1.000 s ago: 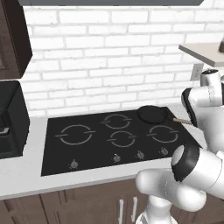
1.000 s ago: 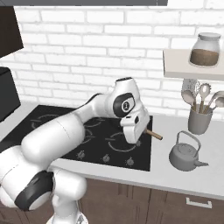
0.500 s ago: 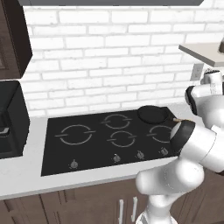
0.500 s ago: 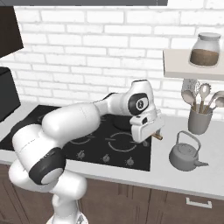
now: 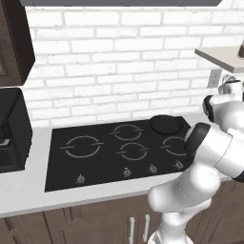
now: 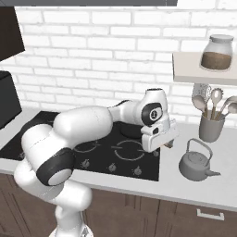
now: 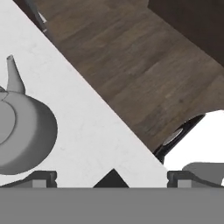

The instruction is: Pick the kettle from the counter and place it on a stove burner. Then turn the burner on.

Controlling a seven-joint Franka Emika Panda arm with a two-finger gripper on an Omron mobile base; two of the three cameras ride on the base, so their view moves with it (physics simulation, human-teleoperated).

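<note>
Kettle (image 6: 195, 165) upright on the tabletop (image 6: 179, 185), right of the stove (image 6: 109, 163) in the right base view; cut off by the left edge in the hand view, with most of the handle out of frame. Dark pan (image 6: 131, 131) partly behind the arm. Compared with a second ago, claw (image 7: 112, 179) nearer the kettle, fingertips spread wide, released. Spout pointing right and slightly frontward, long axis running from body through spout.
</note>
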